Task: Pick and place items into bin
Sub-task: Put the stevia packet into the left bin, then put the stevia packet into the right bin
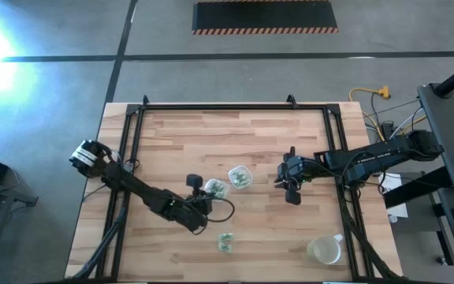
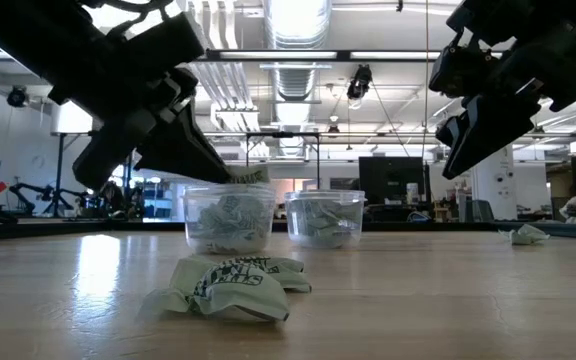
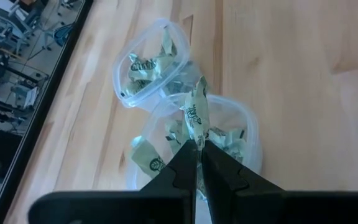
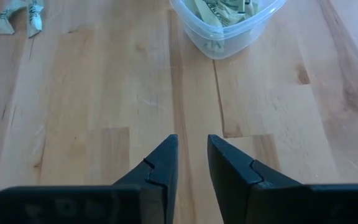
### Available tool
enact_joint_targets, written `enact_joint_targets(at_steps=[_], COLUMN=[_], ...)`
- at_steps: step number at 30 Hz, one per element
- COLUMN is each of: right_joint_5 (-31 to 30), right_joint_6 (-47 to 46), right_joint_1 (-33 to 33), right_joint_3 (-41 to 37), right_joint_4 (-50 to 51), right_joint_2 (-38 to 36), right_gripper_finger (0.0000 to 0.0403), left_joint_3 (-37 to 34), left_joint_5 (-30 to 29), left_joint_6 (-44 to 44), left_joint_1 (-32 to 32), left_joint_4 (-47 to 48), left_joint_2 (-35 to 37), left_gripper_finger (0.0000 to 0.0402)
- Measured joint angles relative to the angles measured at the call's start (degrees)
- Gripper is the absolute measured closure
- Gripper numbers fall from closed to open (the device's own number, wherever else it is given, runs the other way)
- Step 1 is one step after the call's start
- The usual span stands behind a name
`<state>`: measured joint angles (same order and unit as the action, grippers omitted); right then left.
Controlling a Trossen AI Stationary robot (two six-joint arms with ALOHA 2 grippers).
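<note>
I had the left gripper [image 3: 197,148] pinched shut on a wrapper [image 3: 194,115] standing upright directly over the nearer clear tub [image 3: 244,121], so only a release remained, while the right gripper [image 4: 191,155], jaws slightly parted and empty, waited beside the other tub [image 4: 229,25].

Tub [image 4: 227,25] cut off by right wrist view's edge; print on wrappers [image 2: 230,285] too blurred to read.

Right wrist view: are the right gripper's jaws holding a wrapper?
No. The right gripper has a bare gap between its jaws, with only the wooden table showing beneath it.
</note>
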<state>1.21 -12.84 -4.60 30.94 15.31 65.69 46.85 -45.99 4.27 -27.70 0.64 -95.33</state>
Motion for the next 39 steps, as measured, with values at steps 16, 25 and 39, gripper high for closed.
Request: enact_joint_targets(at_steps=[16,25,39], right_joint_5=[0.02,0.07,-4.87], right_joint_6=[0.84,-0.59,-9.20], right_joint_1=[0.00,0.00,0.00], right_joint_3=[0.00,0.00,0.13], right_joint_4=[-0.72,0.85,14.25], right_joint_2=[0.00,-0.02,-0.04], right_gripper_finger=[0.0334,0.0323,0.0302], left_joint_3=[0.05,1.16,1.17], left_joint_5=[-2.51,-2.46,0.31], left_joint_6=[5.74,5.94,5.74], left_joint_1=[-0.15,-1.00,-9.77], left_joint_4=[5.22,4.63,-0.89], left_joint_2=[1.55,3.70,7.29], left_gripper_finger=[0.0324,0.0306,0.0305])
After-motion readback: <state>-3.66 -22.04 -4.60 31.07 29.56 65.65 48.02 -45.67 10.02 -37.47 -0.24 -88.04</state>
